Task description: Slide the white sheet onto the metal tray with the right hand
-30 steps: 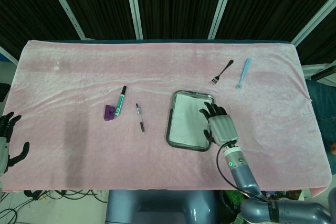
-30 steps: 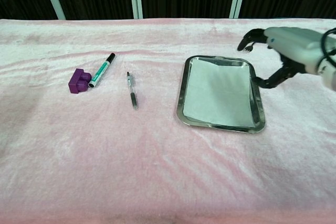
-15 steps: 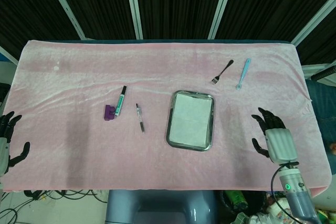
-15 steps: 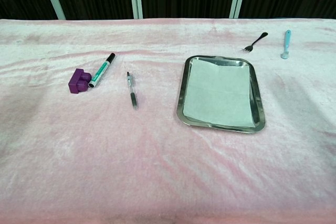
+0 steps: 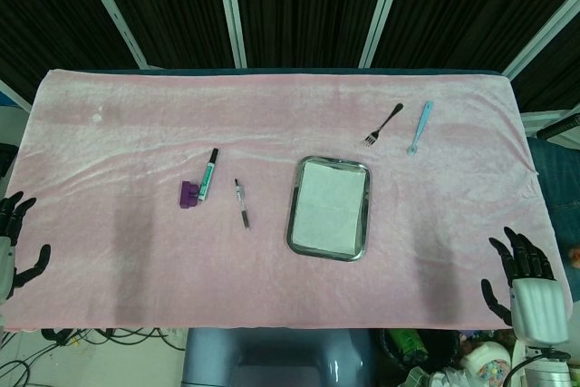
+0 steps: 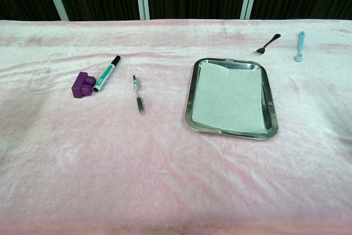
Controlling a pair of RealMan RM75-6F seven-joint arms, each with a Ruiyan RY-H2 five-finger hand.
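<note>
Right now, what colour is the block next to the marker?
Purple. The block shows best in the chest view, touching the marker.

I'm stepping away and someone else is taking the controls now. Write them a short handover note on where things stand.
Right hand: empty, fingers spread, at the table's near right corner, far from the tray.
Left hand: empty, fingers apart, at the near left edge.
White sheet lies flat inside the metal tray, mid-table.
Done: the sheet is on the tray, so the slide looks complete.
Left: seemingly nothing; perhaps just confirm that the sheet sits fully within the rim.
</note>
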